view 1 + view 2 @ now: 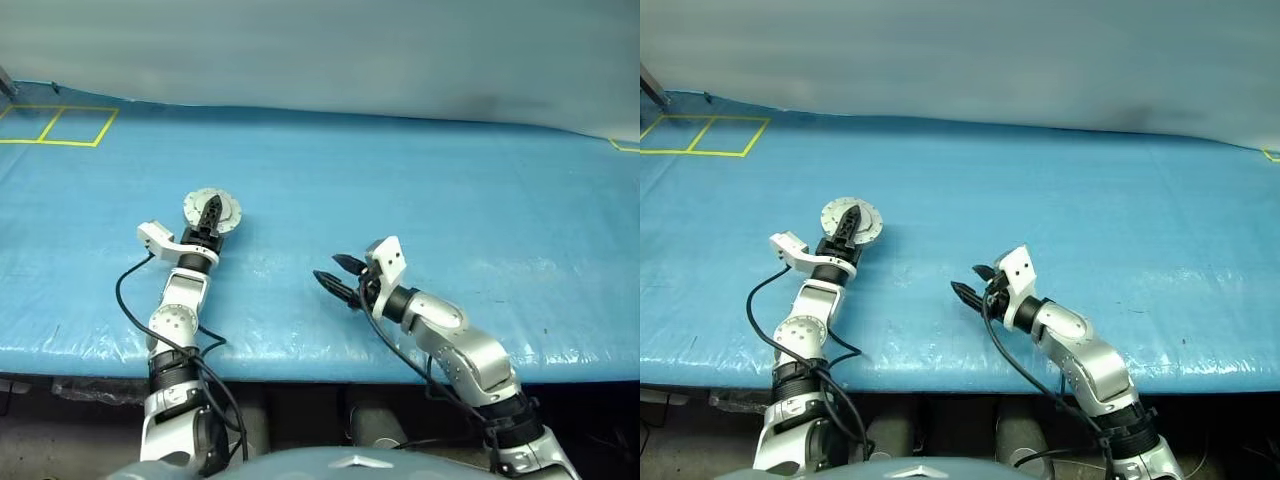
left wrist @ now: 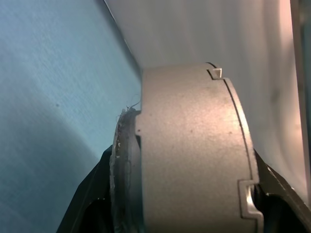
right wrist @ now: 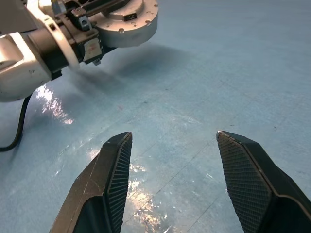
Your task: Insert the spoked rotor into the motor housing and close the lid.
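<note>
1. The left gripper (image 1: pixel 212 214) pinches the motor housing (image 1: pixel 212 209) between its jaws, lid (image 3: pixel 127 10) shut, above the blue bench (image 1: pixel 420 190).
2. The right gripper (image 3: pixel 175 182) holds its jaws spread and empty, well apart from the housing.

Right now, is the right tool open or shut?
Open. In the right wrist view the right tool has its two black fingers standing well apart with only the blue table cover between them, gripping nothing.
</note>
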{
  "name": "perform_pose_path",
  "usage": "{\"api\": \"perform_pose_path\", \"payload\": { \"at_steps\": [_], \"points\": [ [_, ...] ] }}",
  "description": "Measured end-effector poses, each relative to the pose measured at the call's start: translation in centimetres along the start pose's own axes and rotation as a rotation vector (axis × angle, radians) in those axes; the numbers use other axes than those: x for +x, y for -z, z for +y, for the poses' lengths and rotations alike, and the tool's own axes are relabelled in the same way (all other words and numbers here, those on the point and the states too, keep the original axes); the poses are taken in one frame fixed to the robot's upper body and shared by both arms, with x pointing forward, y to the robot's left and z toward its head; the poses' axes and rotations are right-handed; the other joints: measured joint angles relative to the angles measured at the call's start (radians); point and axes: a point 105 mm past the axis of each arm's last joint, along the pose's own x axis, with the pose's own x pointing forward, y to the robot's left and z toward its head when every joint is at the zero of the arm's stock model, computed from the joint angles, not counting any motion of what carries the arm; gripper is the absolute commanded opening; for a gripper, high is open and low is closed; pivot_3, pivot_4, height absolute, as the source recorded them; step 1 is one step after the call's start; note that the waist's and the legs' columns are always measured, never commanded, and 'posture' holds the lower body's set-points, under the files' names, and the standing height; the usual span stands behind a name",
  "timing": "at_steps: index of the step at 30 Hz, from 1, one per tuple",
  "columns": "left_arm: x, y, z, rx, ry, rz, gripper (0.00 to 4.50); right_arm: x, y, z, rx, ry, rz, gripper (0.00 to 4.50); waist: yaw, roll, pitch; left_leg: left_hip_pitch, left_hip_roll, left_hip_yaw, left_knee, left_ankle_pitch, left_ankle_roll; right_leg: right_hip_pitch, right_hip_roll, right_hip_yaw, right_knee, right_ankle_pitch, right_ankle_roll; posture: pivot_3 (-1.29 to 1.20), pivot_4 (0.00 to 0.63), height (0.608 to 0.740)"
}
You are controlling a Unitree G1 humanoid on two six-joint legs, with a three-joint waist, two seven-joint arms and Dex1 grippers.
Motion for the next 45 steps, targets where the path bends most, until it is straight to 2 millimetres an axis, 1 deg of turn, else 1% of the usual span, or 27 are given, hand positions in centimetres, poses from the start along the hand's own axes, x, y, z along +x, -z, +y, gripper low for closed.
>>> {"api": "perform_pose_path", "payload": {
  "at_steps": [3,7,9,16,19,22,23,24,26,27,30,34,40,43,45],
  "points": [
    [1.0,-0.5,0.2,0.030,-0.014,-0.004,2.47,0.0,0.4,0.3,-0.047,-0.019,0.010,2.91,0.003,-0.001,0.000,0.000,0.000,0.000,0.002,0.000,0.000,0.001,0.000,0.000,0.000,0.001,0.000,0.00,0.150,0.740],
    [2.1,-2.2,1.0,0.091,-0.063,-0.036,2.47,0.1,0.8,0.6,-0.045,-0.018,0.000,2.91,0.004,-0.001,0.000,0.000,0.000,0.000,0.003,0.000,0.000,0.001,0.000,0.000,0.000,0.001,0.000,0.00,0.150,0.740],
    [2.6,-2.5,1.5,0.125,-0.104,-0.043,2.47,0.2,0.6,0.6,-0.046,-0.016,-0.011,2.91,0.006,-0.002,0.000,0.000,0.000,0.000,0.002,0.000,0.000,0.001,0.000,0.000,-0.001,0.001,0.000,0.00,0.150,0.740],
    [3.2,-1.7,3.3,0.123,-0.221,-0.029,2.47,0.4,0.4,0.7,-0.062,-0.015,-0.022,2.91,0.013,-0.002,0.000,-0.001,0.000,0.000,0.002,0.000,-0.001,0.001,0.000,0.000,-0.001,0.002,0.001,0.00,0.150,0.740],
    [3.6,-1.7,3.1,0.137,-0.228,-0.031,2.47,0.4,0.4,0.7,-0.067,-0.013,-0.023,2.91,0.013,-0.002,0.000,0.000,0.000,0.000,0.002,0.001,-0.001,0.001,0.000,0.000,-0.001,0.002,0.001,0.00,0.150,0.740],
    [3.6,-1.7,3.2,0.141,-0.233,-0.033,2.47,0.4,0.2,0.6,-0.071,-0.008,-0.028,2.91,0.013,-0.002,0.000,0.000,0.000,0.000,0.002,0.001,-0.001,0.001,0.000,0.000,-0.001,0.003,0.001,0.00,0.150,0.740],
    [3.6,-1.7,3.3,0.144,-0.236,-0.033,3.22,0.4,0.1,0.5,-0.072,-0.005,-0.030,2.95,0.013,-0.002,0.000,0.000,0.000,0.000,0.002,0.001,-0.001,0.001,0.000,0.000,-0.001,0.003,0.001,0.00,0.150,0.740],
    [3.6,-1.8,3.4,0.156,-0.247,-0.034,3.45,0.4,0.1,0.5,-0.074,-0.004,-0.032,2.95,0.013,-0.002,0.000,0.000,0.000,0.000,0.002,0.001,-0.001,0.002,0.000,0.000,-0.001,0.003,0.001,0.00,0.150,0.740],
    [3.6,-2.1,3.4,0.181,-0.261,-0.045,4.10,0.5,0.0,0.4,-0.076,-0.002,-0.036,2.95,0.012,-0.002,-0.001,0.001,0.000,0.000,0.002,0.001,-0.001,0.002,0.000,0.000,-0.001,0.003,0.001,0.00,0.150,0.740],
    [3.6,-2.4,3.3,0.195,-0.272,-0.056,4.42,0.6,-0.1,0.4,-0.080,-0.002,-0.038,2.95,0.010,-0.002,-0.001,0.003,0.000,0.000,0.002,0.001,-0.001,0.004,0.000,0.000,-0.001,0.003,0.001,0.00,0.150,0.740],
    [2.8,-3.3,4.0,0.238,-0.316,-0.086,4.42,0.9,-0.5,0.4,-0.089,0.000,-0.050,2.95,0.001,-0.002,-0.001,0.013,0.000,0.001,-0.001,0.001,-0.002,0.013,0.000,0.000,-0.002,0.002,0.000,0.00,0.150,0.740],
    [1.2,-5.1,5.0,0.287,-0.366,-0.136,4.42,0.9,-0.3,0.1,-0.086,0.014,-0.046,2.95,-0.002,-0.002,-0.001,0.013,0.001,0.001,-0.001,0.001,-0.002,0.013,0.000,0.000,-0.002,0.002,-0.001,0.00,0.150,0.740],
    [-1.6,-9.0,6.5,0.370,-0.479,-0.247,4.42,0.8,0.0,-0.5,-0.079,0.040,-0.036,2.95,0.002,-0.002,-0.001,0.013,0.001,0.001,-0.001,0.001,-0.003,0.013,0.000,0.000,-0.002,0.002,-0.001,0.00,0.150,0.740],
    [-2.1,-10.9,6.3,0.428,-0.490,-0.310,4.42,0.9,-0.2,-0.5,-0.093,0.045,-0.051,2.95,0.009,-0.003,-0.001,0.012,0.001,0.001,0.000,0.001,-0.003,0.013,0.000,0.000,-0.002,0.002,-0.001,0.00,0.150,0.740],
    [-2.2,-12.4,5.1,0.491,-0.459,-0.376,4.42,0.9,-0.5,-0.7,-0.109,0.059,-0.068,2.95,0.011,-0.004,-0.002,0.012,0.001,0.001,0.000,0.002,-0.003,0.013,0.000,0.000,-0.002,0.003,-0.001,0.00,0.150,0.740]
  ]
}}
